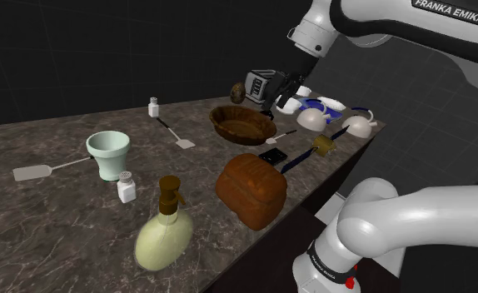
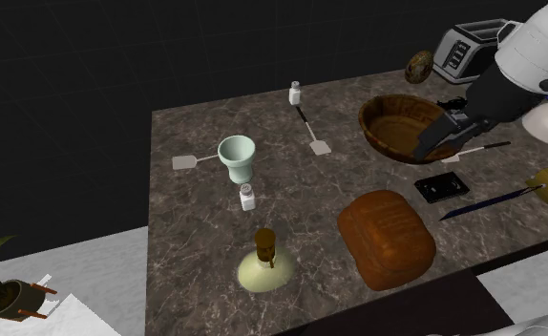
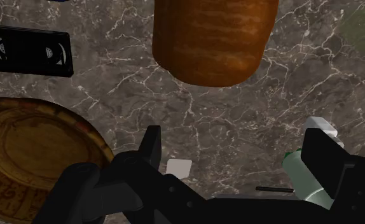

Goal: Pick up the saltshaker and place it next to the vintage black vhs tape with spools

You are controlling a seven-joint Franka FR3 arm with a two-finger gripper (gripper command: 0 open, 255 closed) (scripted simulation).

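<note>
While they hover over the counter [image 3: 226,108], the fingers [image 3: 151,147] gape wide, empty.

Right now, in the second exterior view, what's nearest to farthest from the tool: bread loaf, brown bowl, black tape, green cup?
1. Brown bowl, beside the tool.
2. Black tape, just below it.
3. Bread loaf, toward the front edge.
4. Green cup, far left.

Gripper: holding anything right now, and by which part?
Nothing. The gripper is open, its fingers apart above the marbled counter, clasping no object.
</note>
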